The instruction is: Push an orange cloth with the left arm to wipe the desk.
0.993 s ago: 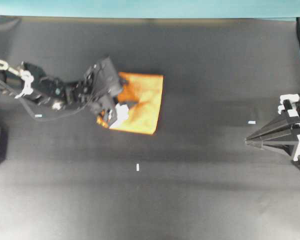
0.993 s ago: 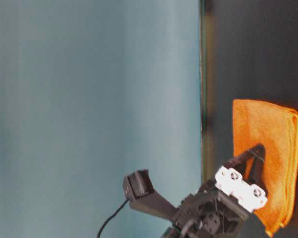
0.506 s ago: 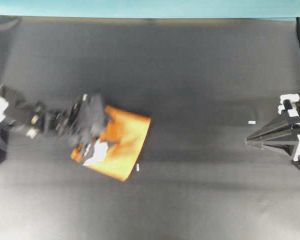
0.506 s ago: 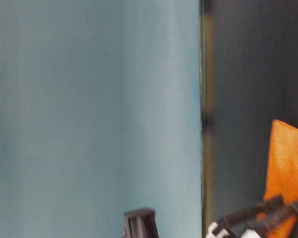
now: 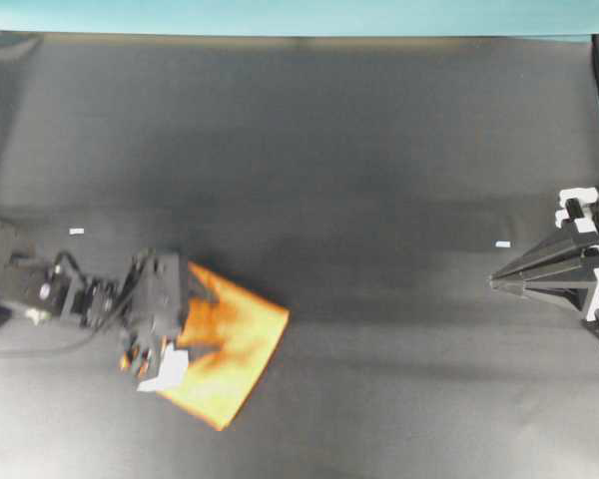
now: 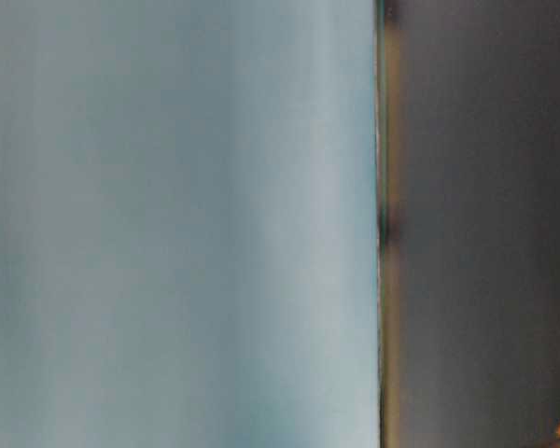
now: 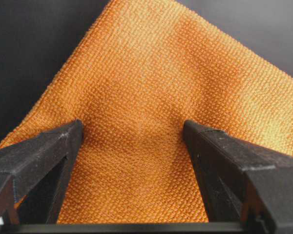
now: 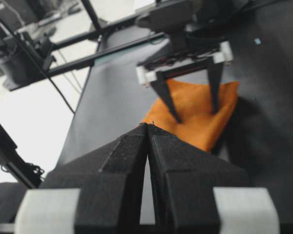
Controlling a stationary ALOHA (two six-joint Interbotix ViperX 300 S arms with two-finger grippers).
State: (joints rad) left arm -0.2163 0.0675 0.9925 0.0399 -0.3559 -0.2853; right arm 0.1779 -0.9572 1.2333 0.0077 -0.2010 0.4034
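The black table [image 5: 379, 150] fills the room's middle, with a teal strip along its far edge. The left arm [image 5: 50, 294] reaches low across it, and its gripper [image 7: 132, 146] stands wide apart, both fingers [image 7: 44, 156] planted tip-down on the orange cloth [image 5: 230, 349] rather than pinching it. The cloth lies flat under and just ahead of that gripper, one corner pointing away from it, the weave slightly dimpled between the fingertips. Off to the far side, well apart from the cloth, the right gripper [image 8: 147, 134] rests with its jaws pressed together, holding nothing. A tiny white tape mark [image 5: 76, 231] sits just beside the left arm, another [image 5: 502, 243] near the parked gripper.

The risk I see is the cloth bunching or slipping: with only two narrow fingertips pressing on it, a push with too little downward force could let the fingers skate over the fabric and leave it behind, while too much could fold the leading edge under and ruck it up.
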